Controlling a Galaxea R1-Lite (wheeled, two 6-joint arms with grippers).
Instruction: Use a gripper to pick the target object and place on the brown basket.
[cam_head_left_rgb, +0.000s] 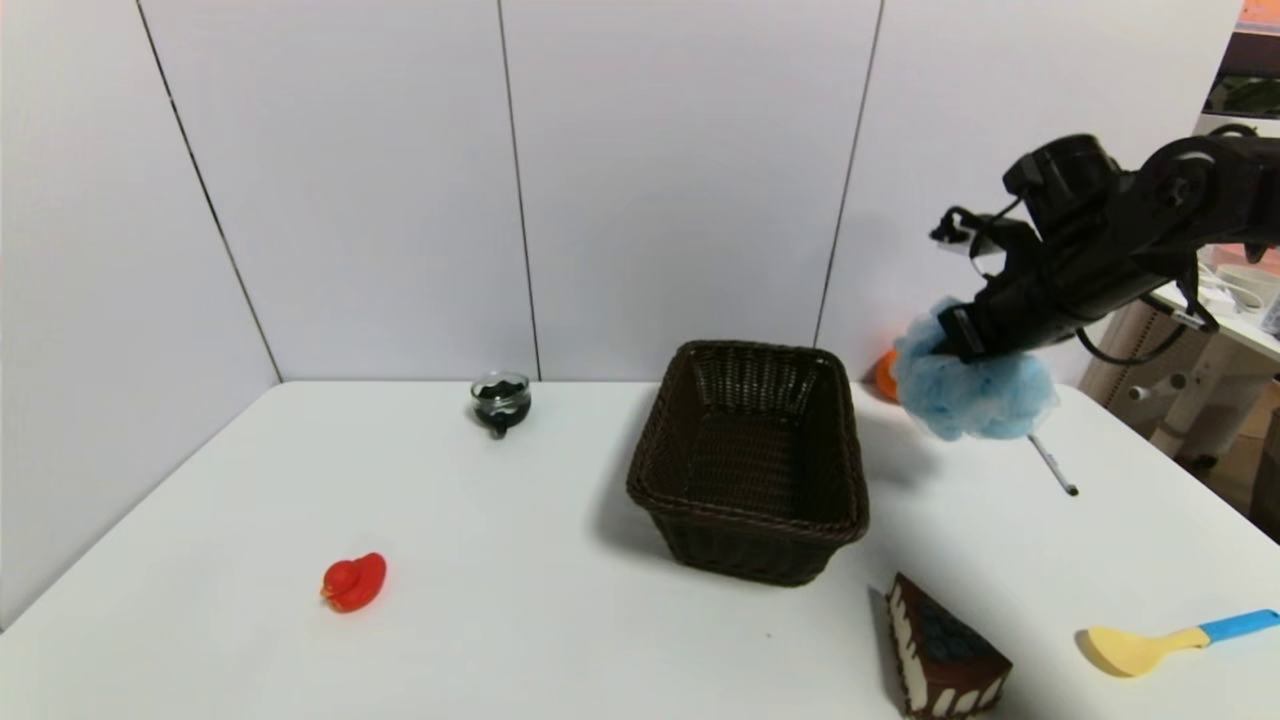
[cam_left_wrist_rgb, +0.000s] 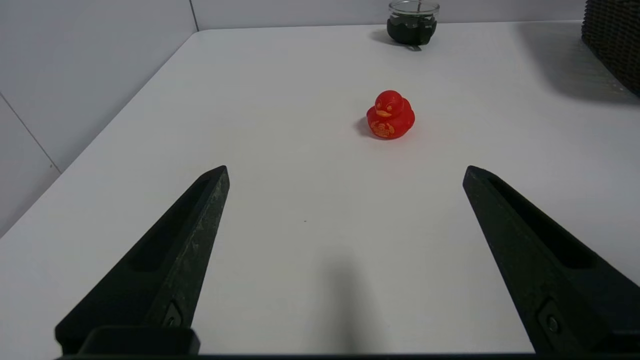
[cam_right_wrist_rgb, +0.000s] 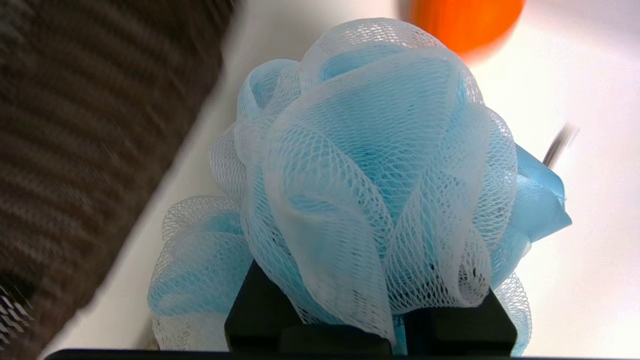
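My right gripper (cam_head_left_rgb: 958, 348) is shut on the light blue mesh bath pouf (cam_head_left_rgb: 972, 385) and holds it in the air, to the right of the brown basket (cam_head_left_rgb: 750, 505) and above the table. In the right wrist view the pouf (cam_right_wrist_rgb: 370, 180) fills the middle and hides the fingertips; the basket's woven wall (cam_right_wrist_rgb: 90, 140) is beside it. The basket stands empty in the middle of the table. My left gripper (cam_left_wrist_rgb: 345, 172) is open and empty, low over the table's near left part.
An orange ball (cam_head_left_rgb: 884, 374) lies behind the pouf by the wall. A pen (cam_head_left_rgb: 1053, 464), a cake slice (cam_head_left_rgb: 940, 650) and a yellow spoon with a blue handle (cam_head_left_rgb: 1170, 640) lie at right. A red duck (cam_head_left_rgb: 353, 582) and a glass jar (cam_head_left_rgb: 501, 398) are at left.
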